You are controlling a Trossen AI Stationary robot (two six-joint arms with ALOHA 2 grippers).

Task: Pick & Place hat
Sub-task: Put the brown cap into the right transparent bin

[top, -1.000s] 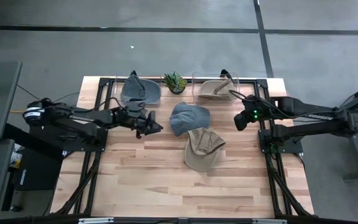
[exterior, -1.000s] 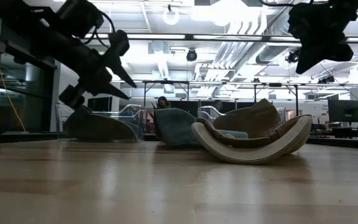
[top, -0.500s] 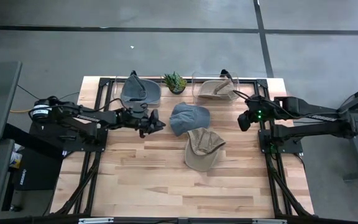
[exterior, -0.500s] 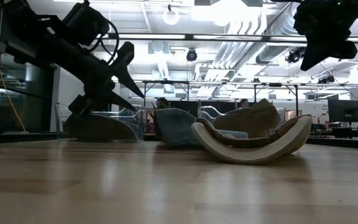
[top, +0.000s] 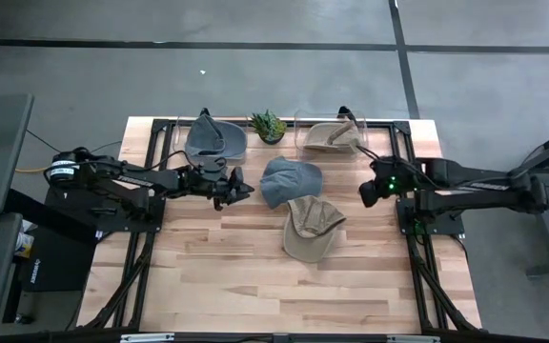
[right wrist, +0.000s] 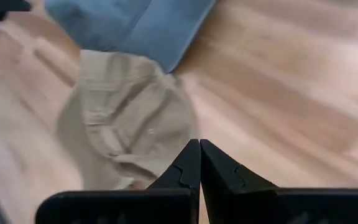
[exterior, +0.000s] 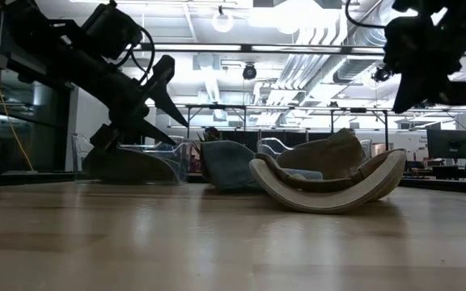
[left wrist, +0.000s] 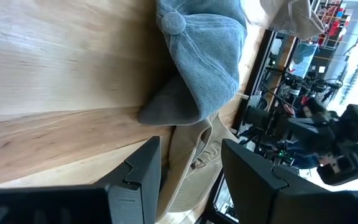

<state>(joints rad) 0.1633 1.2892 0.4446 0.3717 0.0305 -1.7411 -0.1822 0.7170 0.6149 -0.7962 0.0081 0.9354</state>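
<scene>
A blue-grey hat (top: 289,181) lies crown up on the wooden table (top: 217,276), its top button (left wrist: 173,22) showing. A tan hat (top: 311,227) lies beside it, hollow side up, touching its near edge. My left gripper (top: 244,189) hovers open just left of the blue-grey hat, above the table (exterior: 178,93), its fingers (left wrist: 143,171) pointing at the hat's brim (left wrist: 169,107). My right gripper (top: 363,195) hangs shut (right wrist: 199,144) above the table, right of both hats, holding nothing.
At the far edge stand two clear bins, one with a grey hat (top: 213,140) and one with a tan hat (top: 330,136), and a small potted plant (top: 269,125) between them. The near half of the table is bare wood.
My left gripper has tipped down a little toward the blue-grey hat, and its fingers have opened wider. My right gripper has come down toward the table, staying shut. Both hats lie as before.
</scene>
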